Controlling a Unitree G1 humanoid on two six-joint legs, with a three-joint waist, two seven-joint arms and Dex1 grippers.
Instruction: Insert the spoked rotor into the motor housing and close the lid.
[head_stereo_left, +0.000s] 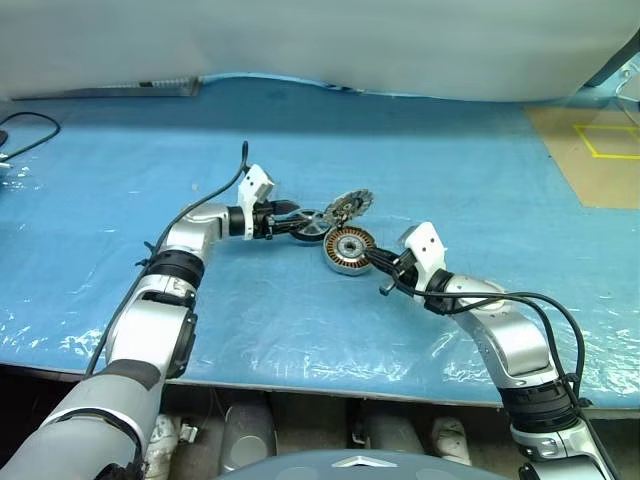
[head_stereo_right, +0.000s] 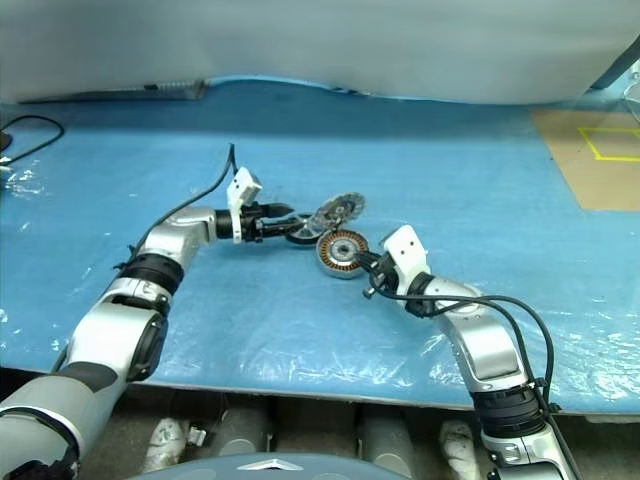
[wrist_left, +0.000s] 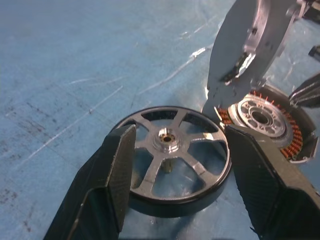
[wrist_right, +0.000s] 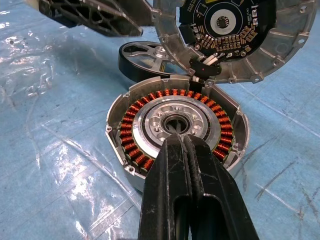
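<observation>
Left gripper (wrist_left: 172, 170) spread around spoked rotor (wrist_left: 172, 157), seemingly untouched; right gripper (wrist_right: 182, 137) pressed together over motor housing (wrist_right: 175, 132)

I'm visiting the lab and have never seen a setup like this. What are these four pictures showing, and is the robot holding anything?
A humanoid robot works over a table with a blue cover. Two pictures come from its head, looking down; the other two come from cameras on its wrists. The left gripper is open, its fingers on either side of the spoked rotor, which lies on the cover and is not gripped. The right gripper is shut and empty, its tip over the centre of the motor housing with its copper windings. The lid stands propped open behind the housing, showing a circuit board inside.
</observation>
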